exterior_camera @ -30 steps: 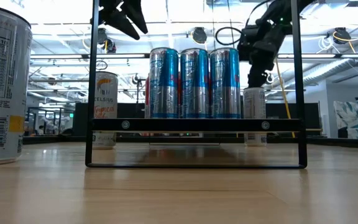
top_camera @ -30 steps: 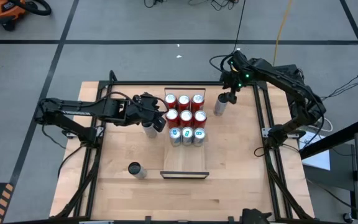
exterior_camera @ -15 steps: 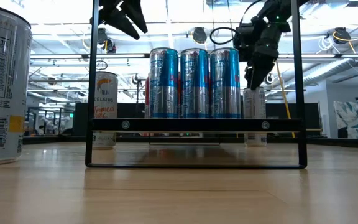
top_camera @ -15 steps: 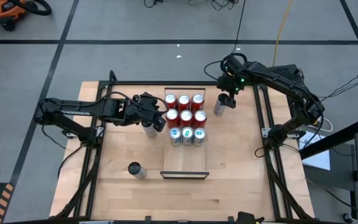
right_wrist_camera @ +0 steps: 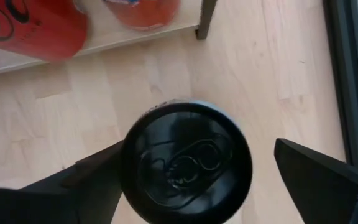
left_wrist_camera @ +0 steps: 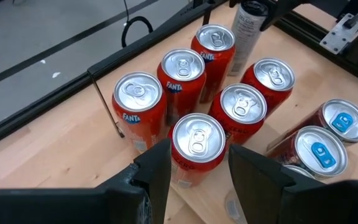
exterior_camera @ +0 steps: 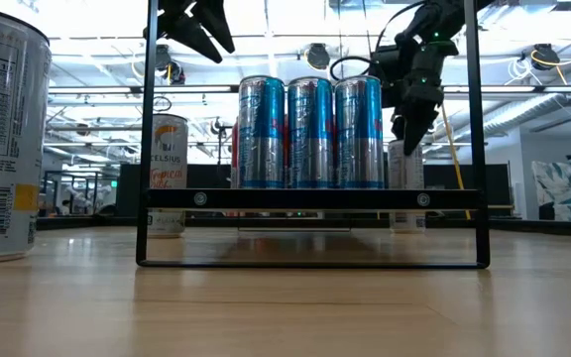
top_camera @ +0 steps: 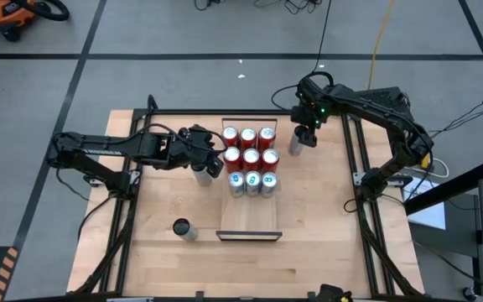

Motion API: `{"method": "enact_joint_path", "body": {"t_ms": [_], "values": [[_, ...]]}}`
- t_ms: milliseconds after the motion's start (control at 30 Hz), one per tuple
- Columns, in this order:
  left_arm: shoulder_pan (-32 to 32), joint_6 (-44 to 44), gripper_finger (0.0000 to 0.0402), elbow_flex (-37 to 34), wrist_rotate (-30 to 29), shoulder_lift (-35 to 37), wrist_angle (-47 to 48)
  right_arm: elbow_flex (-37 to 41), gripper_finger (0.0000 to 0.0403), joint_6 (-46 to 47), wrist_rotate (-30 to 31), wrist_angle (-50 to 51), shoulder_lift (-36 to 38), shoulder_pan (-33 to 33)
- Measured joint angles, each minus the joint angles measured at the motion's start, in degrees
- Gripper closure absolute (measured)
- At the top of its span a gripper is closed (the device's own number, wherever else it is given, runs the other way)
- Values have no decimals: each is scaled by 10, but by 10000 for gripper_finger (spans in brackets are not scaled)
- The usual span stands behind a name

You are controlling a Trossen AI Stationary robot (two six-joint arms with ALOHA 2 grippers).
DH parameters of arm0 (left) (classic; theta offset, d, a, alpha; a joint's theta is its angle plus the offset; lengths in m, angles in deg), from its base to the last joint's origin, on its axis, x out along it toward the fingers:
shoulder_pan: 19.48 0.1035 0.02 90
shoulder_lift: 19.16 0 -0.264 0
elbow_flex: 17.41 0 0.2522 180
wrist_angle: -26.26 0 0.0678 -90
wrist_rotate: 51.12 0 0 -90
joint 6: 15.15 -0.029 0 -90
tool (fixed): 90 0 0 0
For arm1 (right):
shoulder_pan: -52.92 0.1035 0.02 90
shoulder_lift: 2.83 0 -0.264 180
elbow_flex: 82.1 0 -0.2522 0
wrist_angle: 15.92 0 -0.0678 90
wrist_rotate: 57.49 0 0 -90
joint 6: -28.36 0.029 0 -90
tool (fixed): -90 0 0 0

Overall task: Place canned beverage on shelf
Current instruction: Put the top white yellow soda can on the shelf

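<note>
The shelf point(top_camera: 250, 220), a narrow light-wood board, lies in the table's middle and carries several red Fanta cans point(top_camera: 248, 147) and three blue cans point(top_camera: 251, 182) standing upright. A black-topped can point(top_camera: 295, 148) stands on the table right of the shelf's far end; it also shows in the right wrist view point(right_wrist_camera: 188, 163). My right gripper point(top_camera: 303, 136) is open just above it, one finger on either side of its top point(right_wrist_camera: 201, 149). My left gripper point(top_camera: 217, 157) is open, high above the shelf's left side; in its wrist view point(left_wrist_camera: 197, 171) it is over a red can point(left_wrist_camera: 197, 140).
A white Celsius can point(top_camera: 201, 174) stands on the table left of the shelf, under my left arm. Another black-topped can point(top_camera: 181, 228) stands near the front left. Black frame rails point(top_camera: 355, 168) run along the table's sides. The shelf's near half is bare.
My right gripper has shifted a little toward the table's left and come down over the black-topped can, and has tipped to a more downward slant. The can has stayed where it was.
</note>
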Motion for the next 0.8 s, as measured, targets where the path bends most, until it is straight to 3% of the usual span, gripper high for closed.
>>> {"method": "enact_joint_path", "body": {"t_ms": [433, 800], "values": [[0, 0, 237, 0, -2, 0, 0, -1, 195, 44, -6, 22, -1, 1], [0, 1, 237, 0, 1, 0, -15, -12, 183, 171, -9, 84, 51, 10]]}}
